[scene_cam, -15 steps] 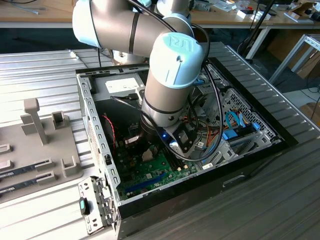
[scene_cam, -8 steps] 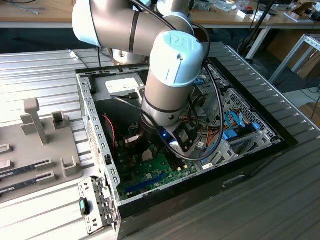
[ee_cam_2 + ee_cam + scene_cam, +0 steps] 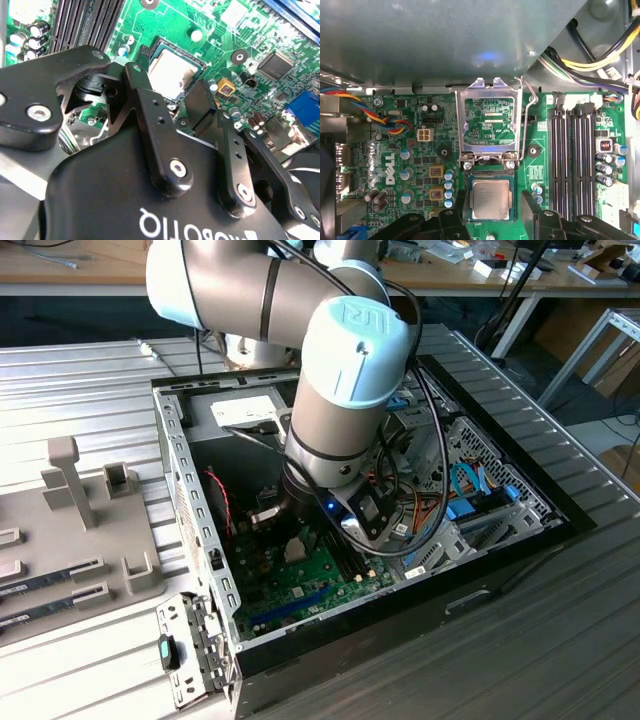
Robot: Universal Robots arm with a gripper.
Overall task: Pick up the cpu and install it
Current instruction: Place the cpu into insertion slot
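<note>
The cpu [image 3: 491, 199] [image 3: 172, 72], a silver-grey square with a thin green rim, lies flat in its socket on the green motherboard [image 3: 415, 150] [image 3: 300, 585]. The socket's metal lid [image 3: 490, 122] stands swung up, its lever [image 3: 527, 120] raised beside it. My gripper [image 3: 492, 222] [image 3: 172, 102] hovers just over the chip, open, with one black finger [image 3: 142, 95] on each side and nothing held between them. In the exterior view the arm [image 3: 345, 410] reaches down into the open computer case [image 3: 190, 490].
Black memory slots [image 3: 572, 150] run beside the socket, and coloured wires [image 3: 395, 122] and power cables [image 3: 600, 60] crowd the case edges. A drive cage with blue connectors [image 3: 480, 495] fills the case's far side. A grey fixture tray [image 3: 80, 530] sits at the exterior view's left.
</note>
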